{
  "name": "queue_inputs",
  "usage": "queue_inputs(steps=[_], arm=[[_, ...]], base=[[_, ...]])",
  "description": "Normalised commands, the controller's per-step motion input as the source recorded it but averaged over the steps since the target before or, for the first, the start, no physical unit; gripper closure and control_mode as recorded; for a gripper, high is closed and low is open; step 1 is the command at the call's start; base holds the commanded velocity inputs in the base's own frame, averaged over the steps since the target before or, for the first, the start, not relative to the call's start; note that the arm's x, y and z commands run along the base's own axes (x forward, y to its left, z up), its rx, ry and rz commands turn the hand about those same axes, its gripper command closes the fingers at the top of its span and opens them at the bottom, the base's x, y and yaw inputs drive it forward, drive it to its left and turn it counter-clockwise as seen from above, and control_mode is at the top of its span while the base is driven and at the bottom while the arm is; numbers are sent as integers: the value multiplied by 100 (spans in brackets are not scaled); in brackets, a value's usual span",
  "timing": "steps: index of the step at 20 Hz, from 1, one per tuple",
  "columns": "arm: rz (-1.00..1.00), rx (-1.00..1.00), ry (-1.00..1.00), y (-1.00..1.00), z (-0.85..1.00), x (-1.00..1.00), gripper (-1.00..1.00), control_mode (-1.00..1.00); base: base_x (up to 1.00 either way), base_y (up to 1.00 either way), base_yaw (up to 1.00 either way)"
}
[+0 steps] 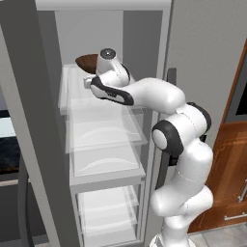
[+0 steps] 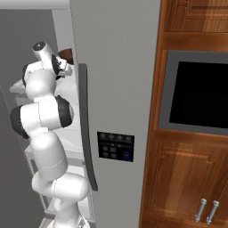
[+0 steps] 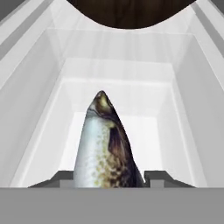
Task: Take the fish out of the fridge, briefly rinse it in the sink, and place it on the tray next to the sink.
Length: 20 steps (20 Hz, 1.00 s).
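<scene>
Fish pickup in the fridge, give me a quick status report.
Claw at the top fridge shelf, fingertips either side of the fish. Grip not confirmed. Dark wooden bowl sits just behind the fish.

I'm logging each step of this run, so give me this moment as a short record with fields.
fridge: door open, arm reaching in at the top shelf
fish: between the fingers, sticking out ahead of them
gripper: open around the fish
bowl: dark wood, on the top shelf beyond the fish
stage: fish not yet gripped
</scene>
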Motion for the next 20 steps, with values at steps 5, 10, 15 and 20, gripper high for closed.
queue_inputs(steps=[5, 10, 15, 20], arm=[[0, 0, -1, 0, 0, -64, 100, -100], [-8, 3, -17, -18, 2, -100, 100, -100], [-17, 7, -30, -39, 16, -100, 100, -100], [-19, 10, -26, -42, 29, -100, 100, -100]], base=[[0, 0, 0], [0, 0, 0], [0, 0, 0], [0, 0, 0]])
